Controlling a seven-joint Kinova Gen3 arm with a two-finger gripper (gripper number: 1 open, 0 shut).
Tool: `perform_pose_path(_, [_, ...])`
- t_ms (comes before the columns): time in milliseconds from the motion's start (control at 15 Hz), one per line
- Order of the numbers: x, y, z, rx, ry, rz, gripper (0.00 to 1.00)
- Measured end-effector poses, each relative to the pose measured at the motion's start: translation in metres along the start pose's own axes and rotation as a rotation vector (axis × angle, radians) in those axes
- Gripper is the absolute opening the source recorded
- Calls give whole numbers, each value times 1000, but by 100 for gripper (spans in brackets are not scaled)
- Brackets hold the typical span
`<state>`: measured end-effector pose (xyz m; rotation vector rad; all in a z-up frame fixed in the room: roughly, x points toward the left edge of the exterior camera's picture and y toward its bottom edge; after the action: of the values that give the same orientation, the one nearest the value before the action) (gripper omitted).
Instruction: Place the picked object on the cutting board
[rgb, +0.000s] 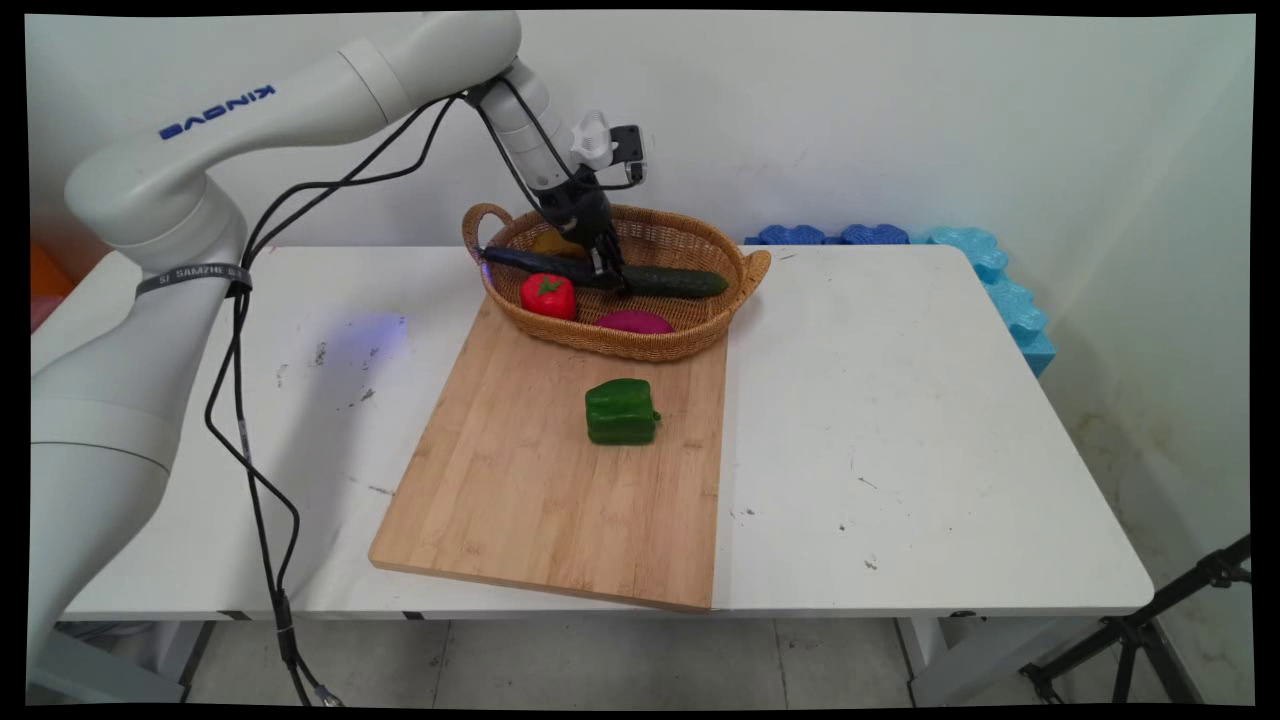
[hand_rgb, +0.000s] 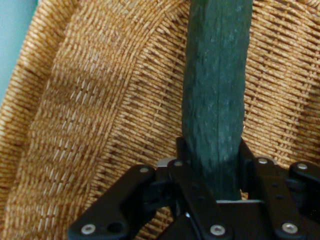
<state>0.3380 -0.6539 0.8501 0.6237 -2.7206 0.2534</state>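
My arm (rgb: 250, 110) is built of fat, glossy white links with rounded joints; the upper link carries blue KINOVA lettering, reading mirrored in the main view. A dark grey strap with pale printed characters (rgb: 195, 277) wraps the link below the elbow. Black cables (rgb: 250, 440) run loosely down the arm's length and hang in loops to the floor. At the wrist I see a small white knurled fitting (rgb: 592, 138) and a black boxy module (rgb: 628, 148). The pincer (rgb: 605, 268) is matte black; in the hand view its flat linkage bars carry round silver screws (hand_rgb: 217, 229) at the pivots.
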Motion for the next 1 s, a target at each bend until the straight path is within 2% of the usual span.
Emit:
perform_pose_path(200, [1,1,-6,5,7,8,0])
perform_pose_path(400, [7,3,-28,21,33,21,0])
perform_pose_path(667, [16,16,-79,36,82,45,0])
perform_pose_path(1000, [18,43,-148,31,143,42,0])
